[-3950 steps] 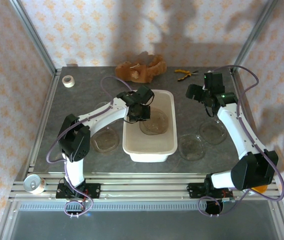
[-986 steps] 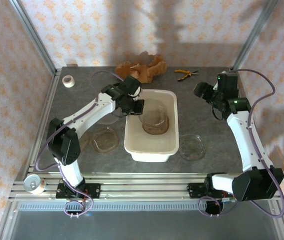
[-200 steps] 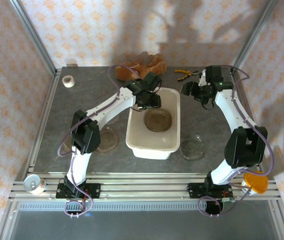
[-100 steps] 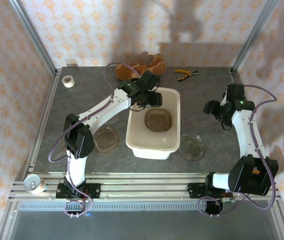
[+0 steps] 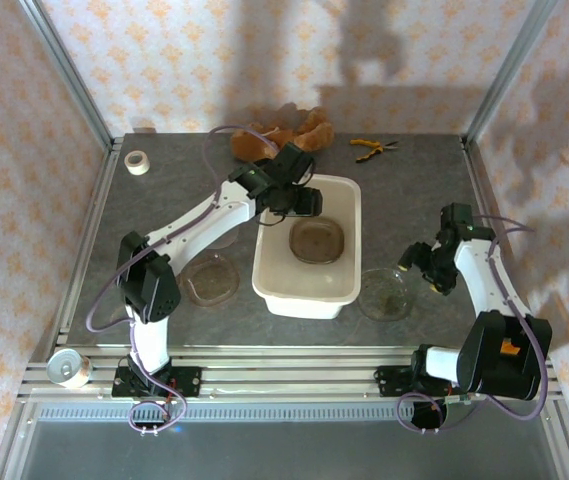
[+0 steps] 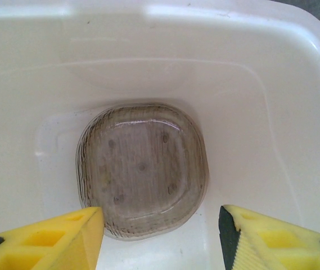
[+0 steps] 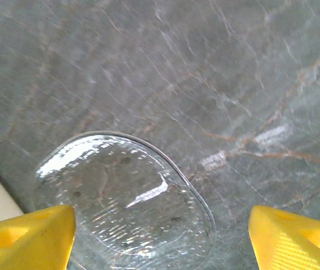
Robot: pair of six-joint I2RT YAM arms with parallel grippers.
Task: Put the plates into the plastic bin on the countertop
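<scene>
Brown-tinted plate (image 5: 316, 240) (image 6: 143, 177) lies flat on the floor of the bin (image 5: 274, 272) (image 6: 261, 84), in the far half. Edges look layered, so I can't tell if it's one or a stack. Bin sits mid-worktop (image 5: 414, 190).

Right-hand plate (image 5: 384, 293) (image 7: 123, 197) is on the worktop just beside the bin's near right corner. Left-hand plate (image 5: 210, 279) is just off the bin's left side.

Left arm is stretched diagonally to the bin's far left corner. Left tool (image 5: 299, 200) (image 6: 160, 230) hangs over the bin, looking down at the plate. Its fingers (image 6: 64, 236) are apart, gripping nothing.

Right arm is bent back toward its base. Right tool (image 5: 419, 262) (image 7: 160, 236) sits over the right-hand plate's outer edge. Its fingers (image 7: 25, 233) are spread wide and empty.

Tape roll (image 5: 137, 162) and pliers (image 5: 369, 148) are at the far edge.
</scene>
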